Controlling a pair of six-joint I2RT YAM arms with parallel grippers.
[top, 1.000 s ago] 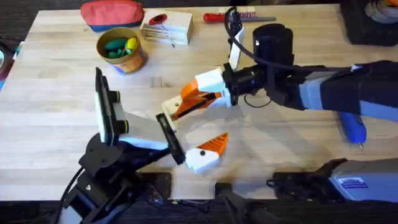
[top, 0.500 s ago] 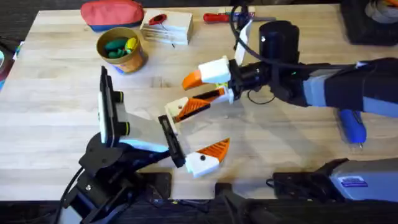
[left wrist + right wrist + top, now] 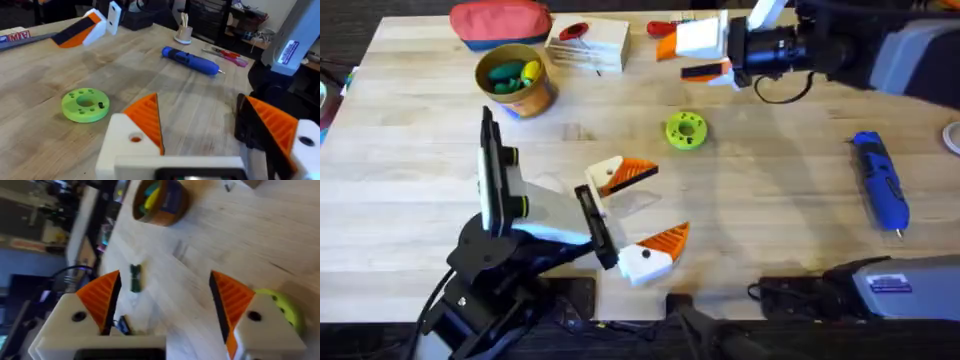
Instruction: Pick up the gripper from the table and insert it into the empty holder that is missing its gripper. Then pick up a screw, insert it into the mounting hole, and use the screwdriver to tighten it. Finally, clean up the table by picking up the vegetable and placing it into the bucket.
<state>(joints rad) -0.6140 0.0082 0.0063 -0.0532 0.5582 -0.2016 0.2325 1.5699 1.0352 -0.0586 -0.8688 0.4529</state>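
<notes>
My left gripper point(image 3: 657, 205) stands open near the table's front, and each finger has an orange tip. The orange gripper wedge point(image 3: 632, 171) sits in the far finger's white holder point(image 3: 607, 176), whose mounting hole point(image 3: 135, 137) shows in the left wrist view. My right gripper point(image 3: 682, 58) hovers open and empty by the far edge. The blue screwdriver point(image 3: 878, 180) lies at the right. A green disc point(image 3: 685, 130) with holes rests mid-table. The bucket point(image 3: 515, 80) stands far left with green and yellow pieces inside.
A red pouch point(image 3: 500, 20) and a wooden box point(image 3: 588, 42) lie along the far edge, beside a red-handled screwdriver point(image 3: 665, 27). The right arm's base point(image 3: 880, 290) sits at the front right.
My right gripper drew back from the left finger's wedge to the far edge, uncovering the green disc. The wedge stayed in the holder. The left arm barely moved.
</notes>
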